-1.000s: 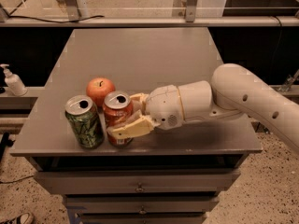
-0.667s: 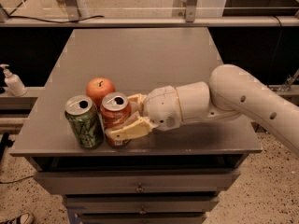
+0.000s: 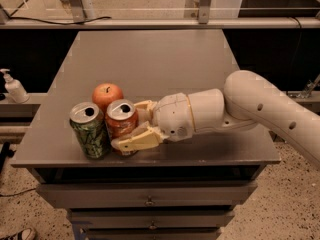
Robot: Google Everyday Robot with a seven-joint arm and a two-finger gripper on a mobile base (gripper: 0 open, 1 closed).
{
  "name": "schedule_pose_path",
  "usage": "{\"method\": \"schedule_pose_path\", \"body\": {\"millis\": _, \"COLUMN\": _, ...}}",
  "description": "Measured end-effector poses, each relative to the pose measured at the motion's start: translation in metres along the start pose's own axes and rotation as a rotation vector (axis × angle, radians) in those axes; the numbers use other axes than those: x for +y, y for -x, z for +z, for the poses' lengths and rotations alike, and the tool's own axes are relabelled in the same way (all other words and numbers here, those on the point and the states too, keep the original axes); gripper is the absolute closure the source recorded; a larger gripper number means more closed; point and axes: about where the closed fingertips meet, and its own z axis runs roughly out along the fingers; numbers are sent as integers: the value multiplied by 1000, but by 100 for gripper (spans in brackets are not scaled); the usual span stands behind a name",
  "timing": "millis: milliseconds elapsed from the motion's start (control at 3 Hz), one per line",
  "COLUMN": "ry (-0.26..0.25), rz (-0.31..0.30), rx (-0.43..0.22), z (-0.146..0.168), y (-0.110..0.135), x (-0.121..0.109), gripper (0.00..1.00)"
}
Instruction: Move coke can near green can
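Note:
The coke can (image 3: 120,122) is a red-orange can with a silver top. It stands upright near the table's front left edge. The green can (image 3: 90,131) with jagged markings stands right beside it on the left, almost touching. My gripper (image 3: 131,126) reaches in from the right. Its cream fingers (image 3: 136,140) lie on both sides of the coke can and are opening.
A red apple (image 3: 106,93) sits just behind the two cans. The grey table (image 3: 150,59) has its front edge close to the cans, with drawers below. A white pump bottle (image 3: 14,86) stands off the table at the far left.
The gripper and the coke can have shifted very slightly; otherwise nothing has visibly changed.

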Motion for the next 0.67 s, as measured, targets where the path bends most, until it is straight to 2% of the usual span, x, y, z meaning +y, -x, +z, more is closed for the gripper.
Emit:
{"method": "schedule_pose_path", "body": {"millis": 333, "ry": 1, "rz": -5, "rx": 1, "z": 0, "y": 0, "x": 1, "gripper": 0}}
{"method": "schedule_pose_path", "body": {"millis": 667, "ry": 0, "rz": -5, "rx": 5, "z": -2, "y": 0, "x": 1, "gripper": 0}}
